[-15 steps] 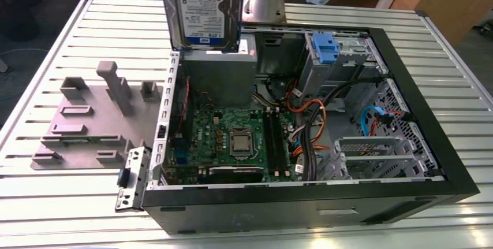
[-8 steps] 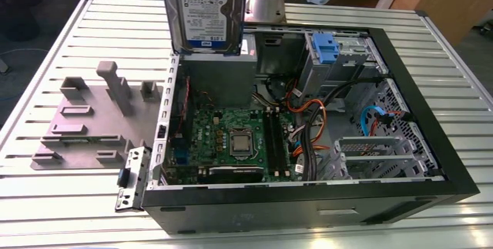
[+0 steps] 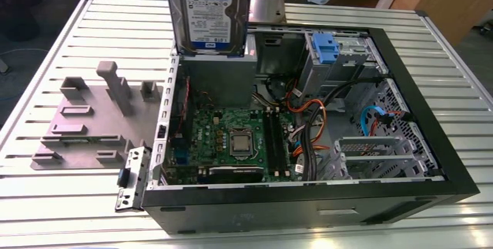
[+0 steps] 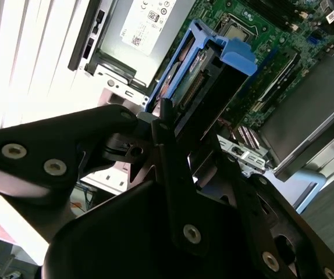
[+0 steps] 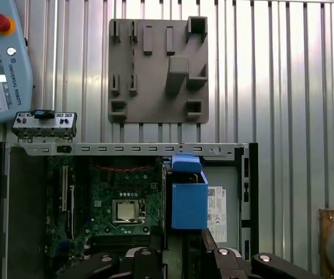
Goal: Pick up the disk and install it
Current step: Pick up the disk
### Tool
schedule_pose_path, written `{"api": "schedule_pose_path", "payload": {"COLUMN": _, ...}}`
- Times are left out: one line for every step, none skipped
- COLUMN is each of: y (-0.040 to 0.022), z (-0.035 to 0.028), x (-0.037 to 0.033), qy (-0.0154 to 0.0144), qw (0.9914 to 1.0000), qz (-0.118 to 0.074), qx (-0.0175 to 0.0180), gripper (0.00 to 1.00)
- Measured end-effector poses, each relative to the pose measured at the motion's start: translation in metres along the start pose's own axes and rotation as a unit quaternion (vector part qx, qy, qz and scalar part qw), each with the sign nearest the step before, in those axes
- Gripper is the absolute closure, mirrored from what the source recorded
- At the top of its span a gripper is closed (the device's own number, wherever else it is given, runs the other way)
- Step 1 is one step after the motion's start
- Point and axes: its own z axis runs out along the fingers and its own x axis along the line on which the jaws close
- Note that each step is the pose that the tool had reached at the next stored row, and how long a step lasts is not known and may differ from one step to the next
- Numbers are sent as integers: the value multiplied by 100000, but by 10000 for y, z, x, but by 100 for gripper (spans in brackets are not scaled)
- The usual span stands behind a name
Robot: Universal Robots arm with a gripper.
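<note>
I am watching the end effector [image 4: 193, 136] clenching the disk [image 3: 210, 12], which is hanging upright, clear of everything, just above the grey power-supply box [image 3: 219, 78] in the open computer case [image 3: 454, 185]. What is worrying me is the grip. The black fingers [image 4: 166, 125] are pinching smooth metal and a blue plastic carrier [image 4: 237, 58] that looks springy, so I am judging that the drive could twist or slide if it touches anything. A low pass risks clipping the thin sheet-metal case wall [image 3: 171, 87], and the loose orange and black cables [image 3: 308, 113] could snag a corner. A drop would land on the green motherboard [image 3: 231, 136]. The disk itself is a flat silver slab with a glossy blue-and-white label. The case interior is bare perforated steel inside a black shell. The bench [image 3: 46, 214] is shining, ribbed metal slats, and a matte grey fixture plate [image 3: 85, 127] with blocky posts is lying beside the case.
</note>
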Motion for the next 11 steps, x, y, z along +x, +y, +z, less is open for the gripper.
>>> {"api": "schedule_pose_path", "payload": {"y": -14, "z": 0, "x": 0, "qy": -1, "qw": 100000, "qz": -2, "qx": -1, "gripper": 65}}
{"api": "schedule_pose_path", "payload": {"y": -30, "z": -1, "x": -1, "qy": 1, "qw": 100000, "qz": 0, "qx": -3, "gripper": 65}}
{"api": "schedule_pose_path", "payload": {"y": -49, "z": -2, "x": -1, "qy": -1, "qw": 100000, "qz": -1, "qx": -2, "gripper": 65}}
{"api": "schedule_pose_path", "payload": {"y": -69, "z": -3, "x": -1, "qy": 0, "qw": 100000, "qz": -5, "qx": -1, "gripper": 65}}
{"api": "schedule_pose_path", "payload": {"y": -90, "z": -3, "x": -1, "qy": 0, "qw": 100000, "qz": -5, "qx": -3, "gripper": 65}}
{"api": "schedule_pose_path", "payload": {"y": -109, "z": -4, "x": -1, "qy": 1, "qw": 100000, "qz": -6, "qx": -2, "gripper": 65}}
{"api": "schedule_pose_path", "payload": {"y": -128, "z": -4, "x": -2, "qy": -1, "qw": 100000, "qz": -3, "qx": -1, "gripper": 65}}
{"api": "schedule_pose_path", "payload": {"y": -147, "z": -5, "x": -2, "qy": 0, "qw": 100000, "qz": 1, "qx": -2, "gripper": 65}}
{"api": "schedule_pose_path", "payload": {"y": -167, "z": -6, "x": -3, "qy": -2, "qw": 100000, "qz": 3, "qx": -2, "gripper": 65}}
{"api": "schedule_pose_path", "payload": {"y": -188, "z": -6, "x": -2, "qy": -4, "qw": 100000, "qz": -1, "qx": 0, "gripper": 65}}
{"api": "schedule_pose_path", "payload": {"y": -209, "z": -7, "x": -3, "qy": -2, "qw": 100000, "qz": -3, "qx": 1, "gripper": 65}}
